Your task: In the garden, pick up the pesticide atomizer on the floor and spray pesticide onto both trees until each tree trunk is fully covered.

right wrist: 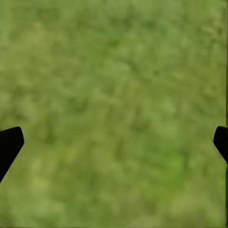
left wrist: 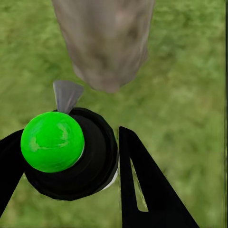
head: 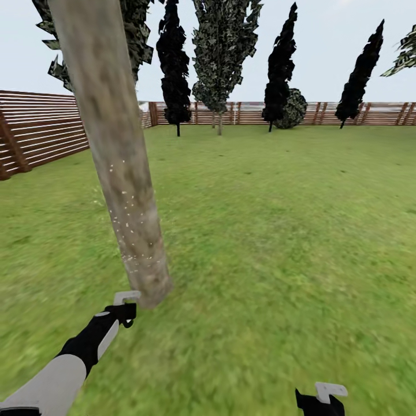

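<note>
Atomizer (left wrist: 71, 154) is being clamped between L gripper (head: 126, 309) fingers, nozzle being aimed at trunk (head: 118, 156) base just beside it, approx 7 o'clock in head view. R gripper (right wrist: 114, 142) is being held spread wide over grass (head: 277, 231), nothing between fingers. White flecks are being noted on lower trunk only. Risk, as judged: upper trunk being left uncoated if aim is being kept low; nozzle clipping bark, given closeness. Count: 1 atomizer, 1 thick trunk, 2 grippers.

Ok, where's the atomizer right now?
The pesticide atomizer sits in the left gripper, low left in the head view, its nozzle close to the base of the tree trunk.
</note>
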Available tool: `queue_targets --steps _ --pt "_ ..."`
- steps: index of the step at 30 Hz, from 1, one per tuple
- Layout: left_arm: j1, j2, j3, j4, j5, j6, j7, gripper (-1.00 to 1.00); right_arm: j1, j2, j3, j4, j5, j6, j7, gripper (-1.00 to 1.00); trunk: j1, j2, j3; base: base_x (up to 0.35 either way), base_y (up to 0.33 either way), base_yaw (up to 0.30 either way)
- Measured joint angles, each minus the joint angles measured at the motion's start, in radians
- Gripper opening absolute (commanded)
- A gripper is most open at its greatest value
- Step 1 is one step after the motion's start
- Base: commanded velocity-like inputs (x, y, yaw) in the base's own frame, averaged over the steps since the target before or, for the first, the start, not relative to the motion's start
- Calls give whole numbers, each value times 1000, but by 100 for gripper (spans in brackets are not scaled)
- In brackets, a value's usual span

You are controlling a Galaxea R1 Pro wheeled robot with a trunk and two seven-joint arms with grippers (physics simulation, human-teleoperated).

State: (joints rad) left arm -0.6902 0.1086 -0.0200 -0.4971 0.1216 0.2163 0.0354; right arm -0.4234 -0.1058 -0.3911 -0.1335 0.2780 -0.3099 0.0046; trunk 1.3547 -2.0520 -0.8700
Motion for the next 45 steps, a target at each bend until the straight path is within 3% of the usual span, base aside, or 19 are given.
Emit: queue_targets --steps 28,45 --pt "0 -9 0 0 0 0 0 -100 0 -2 0 0 0 0 1 100 0 0 0 4 -273 45" --pt "0 -7 0 2 -2 0 1 -100 0 0 0 0 0 0 2 100 0 0 0 140 -234 193"
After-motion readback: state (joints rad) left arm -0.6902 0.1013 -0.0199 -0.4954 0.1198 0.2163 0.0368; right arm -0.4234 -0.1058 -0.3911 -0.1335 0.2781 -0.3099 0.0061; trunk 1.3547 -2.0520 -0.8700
